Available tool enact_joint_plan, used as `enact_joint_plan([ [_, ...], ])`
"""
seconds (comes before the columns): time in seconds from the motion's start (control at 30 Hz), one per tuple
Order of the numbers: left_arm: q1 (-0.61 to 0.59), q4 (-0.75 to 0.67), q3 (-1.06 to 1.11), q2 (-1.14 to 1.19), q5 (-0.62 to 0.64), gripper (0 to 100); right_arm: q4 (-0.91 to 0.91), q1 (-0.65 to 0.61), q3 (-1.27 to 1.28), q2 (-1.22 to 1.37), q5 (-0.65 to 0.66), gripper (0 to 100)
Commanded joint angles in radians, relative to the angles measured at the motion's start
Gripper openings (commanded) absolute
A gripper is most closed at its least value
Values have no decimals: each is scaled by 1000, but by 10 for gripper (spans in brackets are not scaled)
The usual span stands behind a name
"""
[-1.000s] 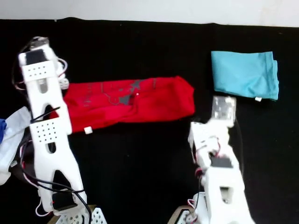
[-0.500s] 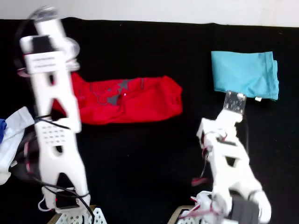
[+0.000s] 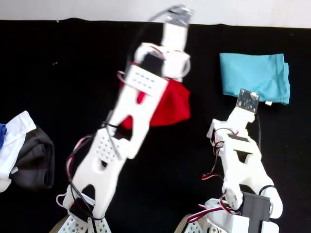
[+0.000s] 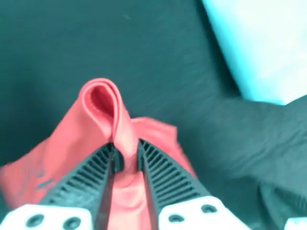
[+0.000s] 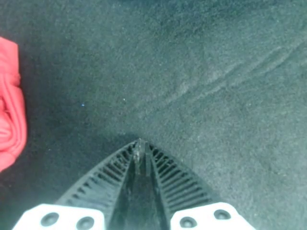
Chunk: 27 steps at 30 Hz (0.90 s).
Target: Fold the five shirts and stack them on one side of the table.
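The red shirt (image 3: 171, 104) is bunched near the table's middle, partly hidden under my left arm. My left gripper (image 4: 125, 149) is shut on a raised fold of the red shirt (image 4: 101, 98), lifted off the black cloth. A folded teal shirt (image 3: 254, 77) lies at the back right; the left wrist view has the teal shirt (image 4: 261, 43) just beyond the held fold. My right gripper (image 5: 139, 143) is shut with nothing in it, low over bare black cloth. In the high view the right gripper (image 3: 247, 100) sits just in front of the teal shirt. The red shirt's edge (image 5: 9, 120) lies off to its side.
A heap of white, dark grey and blue garments (image 3: 22, 150) lies at the table's left edge. The black tablecloth (image 3: 73, 63) covers the table up to a white wall at the back. Both arm bases stand at the front edge.
My left arm has swung from the table's left to the middle, carrying the red shirt's left end over toward its right end. My right arm has stretched a little toward the teal shirt.
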Motion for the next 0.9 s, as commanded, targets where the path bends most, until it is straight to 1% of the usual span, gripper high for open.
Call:
enact_joint_plan([
  [0.0,27,-84,7,33,-3,11,5,5,-44,2,-9,6],
  [0.07,27,-97,7,51,-3,37,5,4,-44,2,-9,6],
  [0.2,-1,-98,2,51,2,173,5,2,-44,4,-9,6],
  [0.27,-25,-81,-64,50,2,200,5,2,-44,4,-9,6],
  [0.4,-105,54,-231,35,0,159,5,-10,-44,4,-8,6],
  [0.47,-148,167,-274,36,0,90,5,-12,-44,4,-8,6],
  [0.53,-179,302,-272,44,-2,0,5,-12,-44,4,-8,6],
  [0.57,-189,367,-257,45,-2,18,5,-12,-44,4,-8,6],
  [0.63,-197,450,-205,68,-2,7,5,-12,-44,4,-8,6],
  [0.77,-185,463,-143,127,3,9,5,-12,-44,4,-8,6],
  [0.87,-130,463,-145,171,5,9,5,-12,-44,4,-8,6],
])
